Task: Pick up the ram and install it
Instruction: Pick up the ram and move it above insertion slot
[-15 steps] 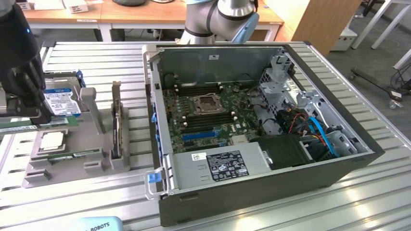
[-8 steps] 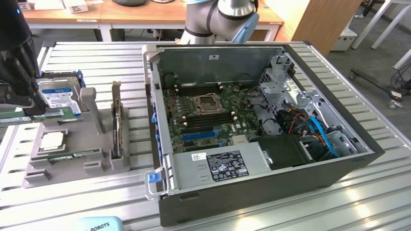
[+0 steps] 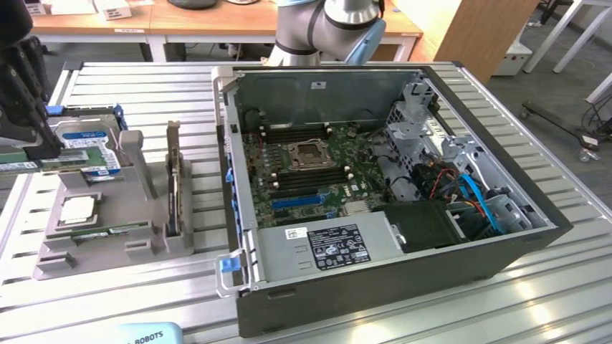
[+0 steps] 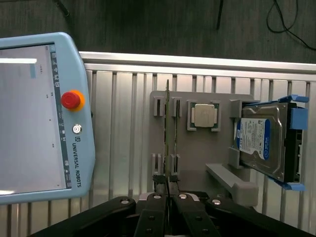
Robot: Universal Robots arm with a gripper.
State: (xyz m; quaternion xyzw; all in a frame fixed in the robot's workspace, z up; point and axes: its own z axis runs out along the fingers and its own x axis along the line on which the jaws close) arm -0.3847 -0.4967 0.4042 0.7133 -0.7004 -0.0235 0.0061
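The ram (image 4: 168,128) is a thin green stick seen edge-on in the wrist view, running out from between my fingers above the grey parts holder (image 4: 207,148). My gripper (image 4: 168,185) is shut on it. In the exterior view my gripper (image 3: 31,147) hangs at the far left over the holder's (image 3: 96,251) left end, with the green ram (image 3: 24,166) held level just below it. The open computer case (image 3: 535,236) lies to the exterior view's right, its motherboard (image 3: 297,179) and dark memory slots (image 3: 297,133) exposed.
The holder also carries a silver processor chip (image 3: 77,208), a hard drive (image 3: 88,143), a tall dark expansion card (image 3: 173,179) and another green stick (image 3: 100,233) in a slot. A blue teach pendant (image 4: 39,113) lies on the slatted table (image 3: 143,93).
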